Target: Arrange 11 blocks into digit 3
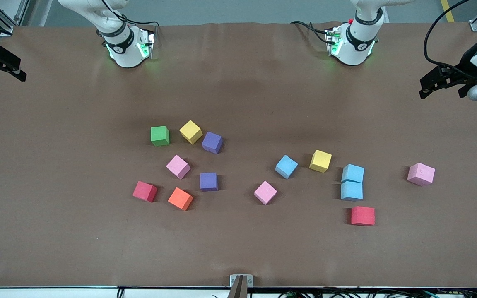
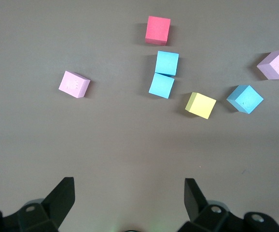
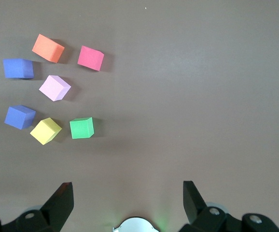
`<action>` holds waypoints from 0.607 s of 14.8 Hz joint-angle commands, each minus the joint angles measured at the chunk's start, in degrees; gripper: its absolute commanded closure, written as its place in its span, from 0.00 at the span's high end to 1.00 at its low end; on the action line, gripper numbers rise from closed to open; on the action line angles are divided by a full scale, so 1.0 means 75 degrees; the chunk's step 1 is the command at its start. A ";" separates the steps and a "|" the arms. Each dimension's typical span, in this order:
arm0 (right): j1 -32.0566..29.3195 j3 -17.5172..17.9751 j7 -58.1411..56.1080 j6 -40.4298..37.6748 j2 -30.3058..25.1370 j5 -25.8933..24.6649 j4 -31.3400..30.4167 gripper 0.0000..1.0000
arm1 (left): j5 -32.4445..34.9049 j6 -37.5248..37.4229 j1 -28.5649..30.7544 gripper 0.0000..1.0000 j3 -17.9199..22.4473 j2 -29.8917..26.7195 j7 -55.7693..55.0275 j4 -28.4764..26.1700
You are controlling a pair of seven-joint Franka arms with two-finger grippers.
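The blocks lie scattered on the brown table, and no digit 3 is in view. Toward the right arm's end are a yellow block [image 1: 191,131], two purple blocks [image 1: 212,142] [image 1: 208,181], a pink block [image 1: 178,166] and a red block [image 1: 145,191]. Toward the left arm's end are a pink block [image 1: 265,192], a light blue block [image 1: 286,166], a yellow block [image 1: 320,161], two touching light blue blocks [image 1: 352,173] [image 1: 351,191], a red block [image 1: 362,215] and a pink block [image 1: 420,174]. My left gripper [image 2: 129,186] and right gripper [image 3: 128,189] hang open and empty over bare table at its ends.
A green cube [image 1: 160,135] sits beside the yellow block, and an orange cube [image 1: 180,198] lies next to the red one at the right arm's end. The arm bases [image 1: 124,45] [image 1: 352,41] stand along the table's edge farthest from the front camera.
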 commanded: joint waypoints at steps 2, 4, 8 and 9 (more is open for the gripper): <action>-0.0019 0.0043 -0.0059 -0.0014 -0.0076 -0.0061 -0.0075 1.00 | 0.0110 -0.0145 0.0064 1.00 -0.0023 -0.0018 0.0144 0.0110; -0.0019 0.0043 -0.0059 -0.0014 -0.0065 -0.0061 -0.0075 1.00 | 0.0110 -0.0133 0.0053 1.00 -0.0023 0.0005 0.0144 0.0122; -0.0019 0.0031 -0.0071 -0.0038 -0.0065 -0.0061 -0.0075 1.00 | 0.0004 -0.0110 -0.0227 1.00 -0.0128 0.0940 -0.0101 0.0498; -0.0019 0.0031 -0.0094 -0.0049 -0.0065 -0.0061 -0.0063 1.00 | 0.0016 -0.0017 -0.0438 1.00 -0.0221 0.1256 -0.0218 0.0509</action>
